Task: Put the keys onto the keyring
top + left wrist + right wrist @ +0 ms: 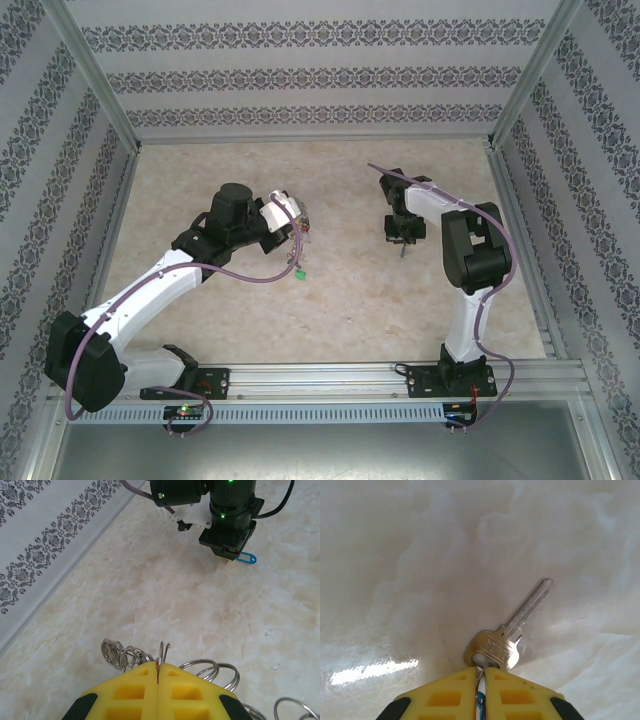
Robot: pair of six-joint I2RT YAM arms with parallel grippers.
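The left wrist view shows the left gripper [157,666] with its yellow jaws pressed together on the keyring [161,652], a thin grey wire standing up just past the fingertips. Several split rings [200,669] lie coiled to either side of those jaws. I cannot tell whether they are threaded on the wire.

Far ahead in that view, the right gripper [227,550] points down at the table [150,590], with 1 blue piece [246,558] sticking out beside its jaws.

The right wrist view shows the right gripper [481,670] with its jaws nearly shut on 1 small ring [480,676]. This ring passes through the head of 1 silvery key [507,635]. The key lies flat on the table just beyond the fingertips, with its blade pointing away from them. A sliver of blue sits in the gap between the fingers.

From above, the left gripper [298,215] and the right gripper [403,235] are well apart. 1 green piece [298,272] hangs below the left jaws, and the blue piece is a small speck under the right jaws.
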